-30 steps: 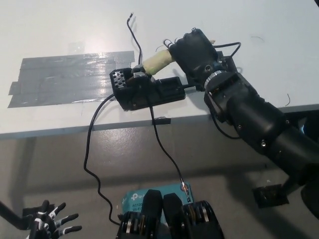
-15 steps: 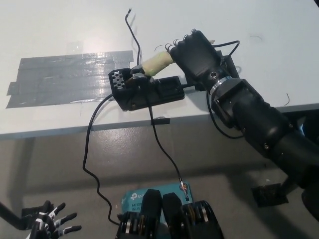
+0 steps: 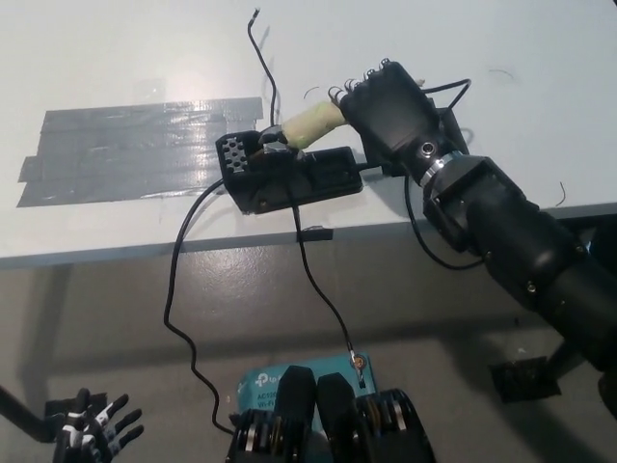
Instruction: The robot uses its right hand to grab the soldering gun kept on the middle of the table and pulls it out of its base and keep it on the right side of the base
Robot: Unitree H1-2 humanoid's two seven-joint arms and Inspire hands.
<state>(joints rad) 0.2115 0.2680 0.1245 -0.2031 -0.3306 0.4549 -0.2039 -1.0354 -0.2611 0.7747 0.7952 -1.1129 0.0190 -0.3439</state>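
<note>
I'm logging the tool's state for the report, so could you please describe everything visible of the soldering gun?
The soldering gun shows a pale yellowish handle, lying tilted, its lower front end in the black base near the table's front edge. The black right hand is closed around the handle's rear end. Its tip is hidden in the base.

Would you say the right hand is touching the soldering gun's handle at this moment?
Touching. The head view shows the right hand wrapped over the rear of the soldering gun, whose yellowish handle disappears under its fingers, with no gap visible.
</note>
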